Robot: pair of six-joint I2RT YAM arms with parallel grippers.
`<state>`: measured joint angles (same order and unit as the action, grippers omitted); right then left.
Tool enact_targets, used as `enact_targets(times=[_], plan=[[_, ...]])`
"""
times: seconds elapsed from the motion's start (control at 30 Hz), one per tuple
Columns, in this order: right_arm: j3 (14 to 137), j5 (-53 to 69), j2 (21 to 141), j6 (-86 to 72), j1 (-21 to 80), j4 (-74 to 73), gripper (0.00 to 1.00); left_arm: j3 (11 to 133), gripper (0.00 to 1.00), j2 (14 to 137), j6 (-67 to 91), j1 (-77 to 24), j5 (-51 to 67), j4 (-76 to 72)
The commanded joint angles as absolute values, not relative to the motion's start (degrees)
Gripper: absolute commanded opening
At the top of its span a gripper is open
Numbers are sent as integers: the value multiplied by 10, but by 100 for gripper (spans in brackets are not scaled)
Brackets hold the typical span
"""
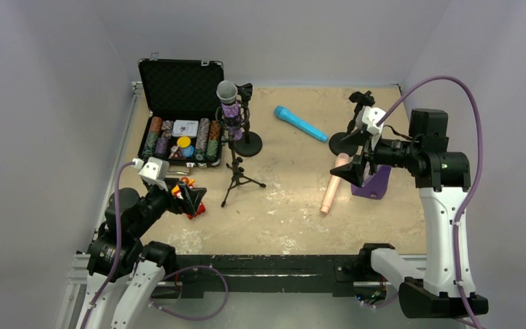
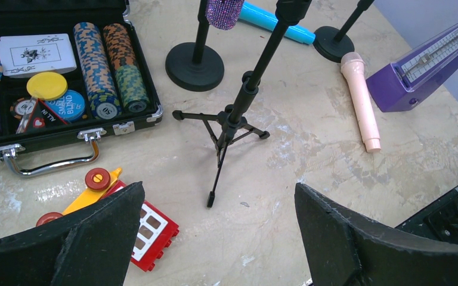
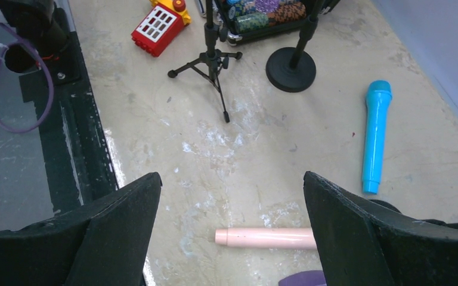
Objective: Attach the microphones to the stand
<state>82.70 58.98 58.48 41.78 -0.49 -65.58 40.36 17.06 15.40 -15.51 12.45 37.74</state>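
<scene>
Both black two-finger grippers, left gripper [image 2: 217, 186] and right gripper [image 3: 231, 176], gape wide and hold nothing. The right hovers above the pale pink plastic microphone [image 3: 265, 238] lying on the beige table [image 3: 155, 137], so fetching it seems the step in hand. Next: descend and close around its body. The glittery purple microphone [image 1: 229, 103] is already up on a stand, and the bright blue microphone [image 1: 301, 124] lies beyond.

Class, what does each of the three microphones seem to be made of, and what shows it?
Glittery purple microphone with silver head: sparkly speckled covering; head looks like metal mesh. Smooth pale pink microphone: probably matte plastic, one even colour throughout. Bright blue microphone: probably moulded plastic, uniform with slight sheen.
</scene>
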Motion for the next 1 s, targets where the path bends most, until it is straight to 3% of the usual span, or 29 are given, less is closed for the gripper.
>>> enact_targets(times=[0.0, 0.97], plan=[[831, 575, 590, 396, -15, -634, 92, 402, 99, 167, 142, -155, 129, 359], [829, 553, 593, 373, -25, -613, 92, 402, 99, 170, 142, -155, 129, 359]])
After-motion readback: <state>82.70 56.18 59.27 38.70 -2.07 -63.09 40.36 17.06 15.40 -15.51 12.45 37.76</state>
